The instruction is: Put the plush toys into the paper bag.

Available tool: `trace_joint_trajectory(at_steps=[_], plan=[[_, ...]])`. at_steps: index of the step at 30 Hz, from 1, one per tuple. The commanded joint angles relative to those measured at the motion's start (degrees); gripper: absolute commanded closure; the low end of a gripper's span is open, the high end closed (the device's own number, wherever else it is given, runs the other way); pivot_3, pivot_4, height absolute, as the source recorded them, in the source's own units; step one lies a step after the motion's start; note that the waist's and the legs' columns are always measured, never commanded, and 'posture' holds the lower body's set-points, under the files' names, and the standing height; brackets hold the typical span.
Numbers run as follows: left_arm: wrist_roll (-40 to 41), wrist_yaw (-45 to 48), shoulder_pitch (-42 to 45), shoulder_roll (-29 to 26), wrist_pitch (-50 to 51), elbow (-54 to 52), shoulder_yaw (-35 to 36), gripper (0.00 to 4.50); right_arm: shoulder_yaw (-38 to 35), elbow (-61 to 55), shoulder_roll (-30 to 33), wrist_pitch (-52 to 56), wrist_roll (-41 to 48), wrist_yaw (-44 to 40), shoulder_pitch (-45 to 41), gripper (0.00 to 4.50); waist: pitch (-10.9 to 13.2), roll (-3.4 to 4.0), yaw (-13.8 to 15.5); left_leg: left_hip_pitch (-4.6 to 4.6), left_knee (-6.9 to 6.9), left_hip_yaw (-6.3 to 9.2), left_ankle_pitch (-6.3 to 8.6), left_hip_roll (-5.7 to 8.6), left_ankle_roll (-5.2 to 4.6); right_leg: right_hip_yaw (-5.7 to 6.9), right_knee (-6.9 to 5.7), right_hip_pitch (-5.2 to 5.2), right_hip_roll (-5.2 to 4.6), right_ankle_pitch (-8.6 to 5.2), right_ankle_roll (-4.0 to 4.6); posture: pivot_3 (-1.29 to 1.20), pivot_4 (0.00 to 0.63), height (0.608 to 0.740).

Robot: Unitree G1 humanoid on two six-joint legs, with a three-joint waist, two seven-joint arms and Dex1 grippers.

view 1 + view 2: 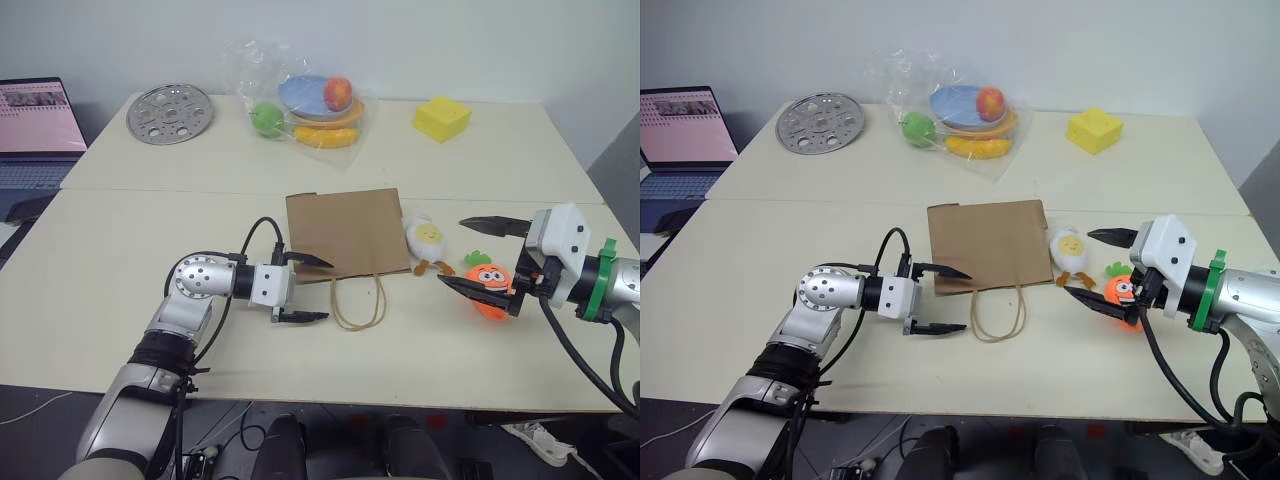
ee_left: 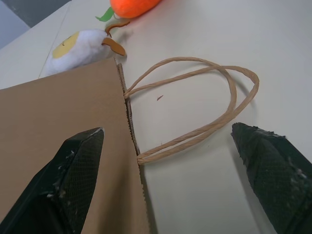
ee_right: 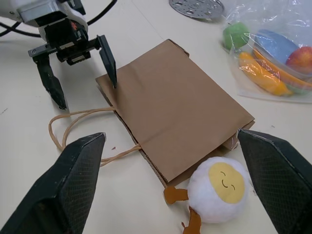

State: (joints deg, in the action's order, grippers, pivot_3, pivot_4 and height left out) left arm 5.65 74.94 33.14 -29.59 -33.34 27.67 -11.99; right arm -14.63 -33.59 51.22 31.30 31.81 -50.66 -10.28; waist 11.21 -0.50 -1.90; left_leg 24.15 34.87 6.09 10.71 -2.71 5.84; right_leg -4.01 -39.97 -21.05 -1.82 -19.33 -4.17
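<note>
Left eye view: the paper bag (image 1: 347, 233) lies flat on the tabletop (image 1: 120, 300), its loop handles (image 1: 361, 303) spread toward the near edge. The left claw (image 1: 305, 289) sits at the bag's near left corner, jaws wide apart and holding nothing. Just right of the bag lies the egg toy (image 1: 425, 240), and right of that the carrot toy (image 1: 487, 285). The right claw (image 1: 478, 254) is spread wide and empty, with the carrot partly behind its lower finger. At the far side sit a plastic bag of fruit (image 1: 305, 105), a metal disc (image 1: 170, 113) and a yellow block (image 1: 442, 118); a laptop (image 1: 35, 125) is at far left.

Left wrist view: one finger is over the bag's brown paper at its open edge, the other over bare tabletop beyond the handles; egg and carrot lie past the bag.

Right wrist view: both black fingers frame the bag and the egg toy, which touches the bag's corner; the left claw stands open at the bag's far corner.
</note>
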Motion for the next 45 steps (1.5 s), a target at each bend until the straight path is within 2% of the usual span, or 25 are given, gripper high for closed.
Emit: trace_joint_trajectory(at_steps=[1, 17, 21, 24, 33, 42, 45], plan=[[0.87, -1.8, 1.69, 1.8, 1.41, -0.44, -0.09, 0.03, -1.56, -3.57, 0.05, 1.57, 2.39, 2.03, -1.23, 0.0, 0.0, 0.0, 0.02, 0.0, 0.01, 0.0, 0.0, 0.0, 0.0, 0.0, 0.0, 0.01, 0.0, 0.0, 0.0, 0.0, 0.15, 0.74], [2.25, -0.24, 2.42, 3.2, 2.06, -0.64, 0.12, 0.03, -2.25, -3.25, 0.23, 2.16, 3.02, 3.7, -0.57, 0.0, 0.0, 0.0, -0.04, -0.01, 0.01, 0.01, 0.0, 0.0, 0.0, 0.01, 0.0, 0.02, 0.01, 0.0, 0.0, 0.0, 0.15, 0.74], [5.29, 7.66, 1.55, -0.87, -1.94, -3.13, -0.37, 0.03, -2.37, -3.28, 0.39, 2.5, 3.49, 4.02, -0.73, 0.0, 0.0, 0.0, -0.18, -0.01, 0.01, 0.01, 0.0, -0.01, 0.0, 0.0, 0.0, 0.01, 0.02, 0.0, 0.0, 0.0, 0.15, 0.74], [4.95, 8.51, 1.35, -1.95, -4.36, -1.23, -0.54, 0.03, -2.43, -3.36, 0.08, 3.17, 4.29, 4.7, -0.75, 0.0, -0.01, 0.01, -0.12, -0.03, -0.01, 0.01, 0.0, -0.02, 0.0, 0.0, 0.0, 0.02, 0.03, 0.0, 0.0, 0.0, 0.15, 0.74], [-0.01, 3.13, 2.1, 2.14, -7.93, 4.8, -2.52, 0.03, -2.65, -3.76, 0.49, 3.2, 4.45, 5.16, -0.17, 0.0, 0.0, 0.0, 0.05, -0.03, 0.02, 0.04, 0.0, 0.0, 0.0, 0.02, 0.03, 0.08, 0.03, 0.0, 0.0, 0.0, 0.15, 0.74], [2.38, 0.1, 4.56, 5.29, -2.72, 4.7, -1.43, 0.03, -3.51, -3.34, 0.69, 3.41, 4.25, 4.94, 0.15, 0.0, 0.0, 0.0, 0.02, -0.04, 0.02, 0.05, 0.0, -0.01, 0.0, 0.03, 0.01, 0.08, 0.03, 0.0, 0.0, 0.0, 0.15, 0.74], [4.72, 0.91, 4.45, 5.93, 0.84, 2.89, -1.22, 0.62, -3.31, -3.53, 0.35, 3.35, 3.96, 5.14, 0.38, 0.0, 0.0, 0.0, 0.03, -0.04, 0.02, 0.05, 0.0, -0.01, 0.0, 0.03, 0.01, 0.09, 0.03, 0.0, 0.0, 0.0, 0.15, 0.74]])
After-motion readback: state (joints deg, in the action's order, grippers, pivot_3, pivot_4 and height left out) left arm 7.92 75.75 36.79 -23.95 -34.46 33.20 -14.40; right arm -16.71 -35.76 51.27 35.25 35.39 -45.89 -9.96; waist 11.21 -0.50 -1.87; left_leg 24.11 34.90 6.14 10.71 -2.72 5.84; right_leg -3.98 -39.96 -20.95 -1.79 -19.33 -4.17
